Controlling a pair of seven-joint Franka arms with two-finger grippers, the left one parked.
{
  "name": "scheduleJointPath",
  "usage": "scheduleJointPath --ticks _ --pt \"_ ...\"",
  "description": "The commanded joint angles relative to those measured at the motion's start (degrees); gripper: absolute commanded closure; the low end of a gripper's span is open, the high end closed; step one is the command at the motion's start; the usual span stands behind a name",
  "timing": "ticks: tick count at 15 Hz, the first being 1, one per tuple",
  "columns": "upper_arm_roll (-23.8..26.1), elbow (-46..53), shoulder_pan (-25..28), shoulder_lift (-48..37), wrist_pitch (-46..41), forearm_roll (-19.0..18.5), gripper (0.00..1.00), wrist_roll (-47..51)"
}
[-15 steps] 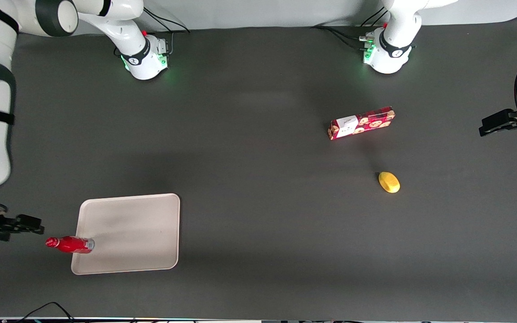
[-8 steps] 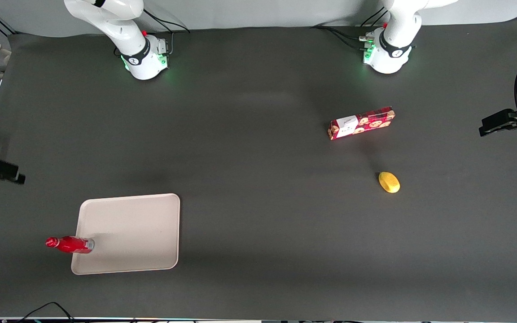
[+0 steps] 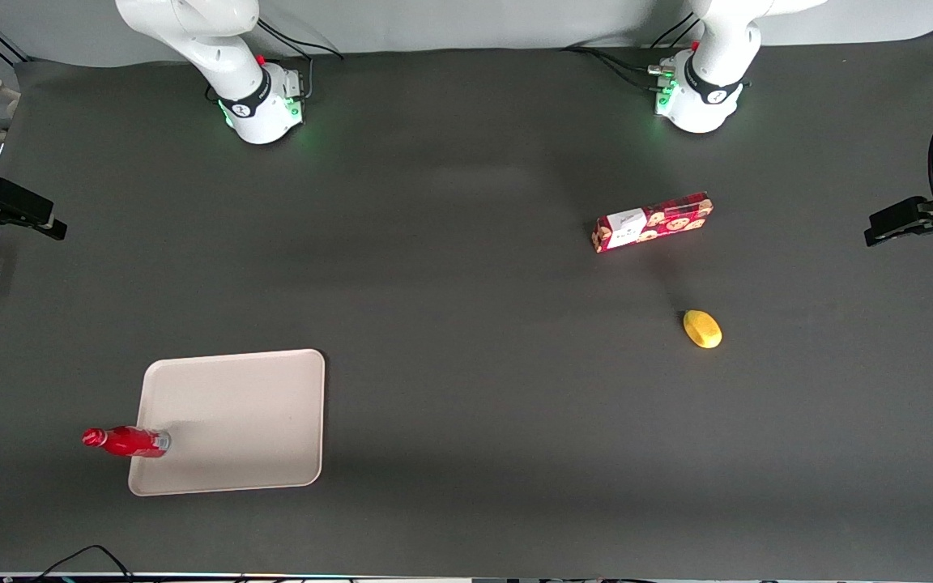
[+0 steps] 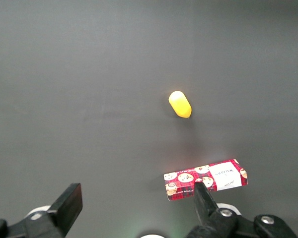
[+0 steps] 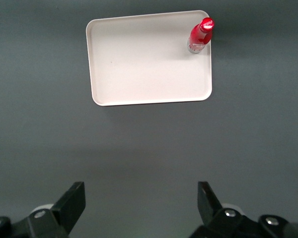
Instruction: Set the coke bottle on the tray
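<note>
Red coke bottle, cream tray, black tool.

I see my pincer only in part. It hangs over the edge of the desk, farther from the front camera than the tray, and the picture's border cuts off its body. From the wrist camera only its two spread fingers show; the rest is cut off. The white lettering on the coke bottle, standing just inside the tray's short side, is too small for me to read. Its base hides a bit of the tray's floor.
</note>
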State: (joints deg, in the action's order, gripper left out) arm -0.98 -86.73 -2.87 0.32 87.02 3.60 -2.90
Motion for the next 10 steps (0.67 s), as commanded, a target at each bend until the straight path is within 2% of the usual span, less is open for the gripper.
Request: scheduleJointPath --ticks 1,10 --pt "0.9 -17.3 -0.8 -10.2 9.8 -0.8 0.00 1.2" --pt "0.9 -20.0 -0.9 -13.1 10.0 -0.9 0.00 1.1"
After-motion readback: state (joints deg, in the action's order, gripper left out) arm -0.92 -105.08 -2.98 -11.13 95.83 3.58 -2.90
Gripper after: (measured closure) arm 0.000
